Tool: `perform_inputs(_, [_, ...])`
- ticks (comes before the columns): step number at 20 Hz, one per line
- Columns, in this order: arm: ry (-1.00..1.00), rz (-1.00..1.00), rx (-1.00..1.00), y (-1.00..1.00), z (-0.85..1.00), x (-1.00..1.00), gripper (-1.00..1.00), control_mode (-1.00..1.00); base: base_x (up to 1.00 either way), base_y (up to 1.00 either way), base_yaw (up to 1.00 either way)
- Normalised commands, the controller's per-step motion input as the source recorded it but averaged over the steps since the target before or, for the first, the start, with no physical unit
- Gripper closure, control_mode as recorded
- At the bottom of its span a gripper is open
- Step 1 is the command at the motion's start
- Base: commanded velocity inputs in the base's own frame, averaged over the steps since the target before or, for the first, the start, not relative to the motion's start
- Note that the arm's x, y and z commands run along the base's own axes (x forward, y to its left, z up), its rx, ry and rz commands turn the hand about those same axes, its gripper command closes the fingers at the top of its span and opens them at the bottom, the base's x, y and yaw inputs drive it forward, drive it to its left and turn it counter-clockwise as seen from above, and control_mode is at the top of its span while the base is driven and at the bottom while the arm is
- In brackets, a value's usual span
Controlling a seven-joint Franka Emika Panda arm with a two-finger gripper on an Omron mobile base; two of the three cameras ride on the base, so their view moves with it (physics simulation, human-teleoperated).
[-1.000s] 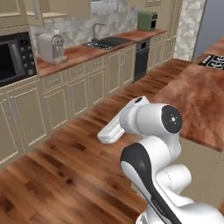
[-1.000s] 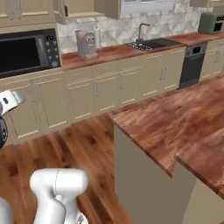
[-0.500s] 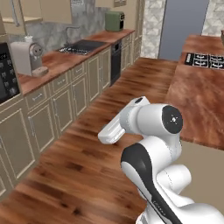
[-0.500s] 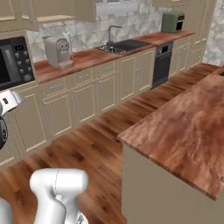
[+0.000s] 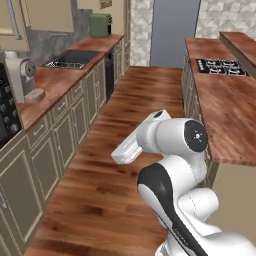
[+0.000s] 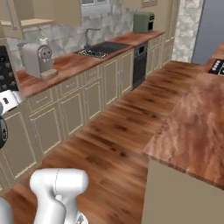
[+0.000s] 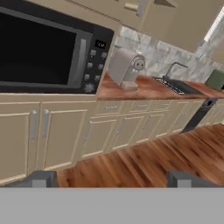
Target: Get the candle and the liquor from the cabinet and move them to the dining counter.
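Pincer (image 7: 111, 178) (agape, empty) faces the worktop, below the cabinet (image 7: 131, 9), apparently.

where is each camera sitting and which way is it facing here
Left base view: behind the arm on its left, looking down the kitchen aisle, worktop on the left, dining counter on the right.
Right base view: behind the arm on its right, facing the coffee machine and sink; white arm links low left.
Hand view: on the hand, facing the microwave and lower cabinets; open tool tips at the bottom.
Shared: coffee machine and sink appear in all three.
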Motion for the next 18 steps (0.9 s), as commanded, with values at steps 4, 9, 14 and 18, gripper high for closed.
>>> perform_inputs(4, [0.0, 0.0, 0.0, 0.0, 0.0, 0.0, -1.0, 1.0, 0.66, 0.76, -0.39])
perform_inputs(9, [0.0, 0.0, 0.0, 0.0, 0.0, 0.0, -1.0, 1.0, 0.68, 0.76, -0.37])
perform_inputs(14, [0.0, 0.0, 0.0, 0.0, 0.0, 0.0, -1.0, 1.0, 0.74, 0.51, -0.29])
perform_inputs(18, [0.0, 0.0, 0.0, 0.0, 0.0, 0.0, -1.0, 1.0, 0.81, 0.0, -0.05])
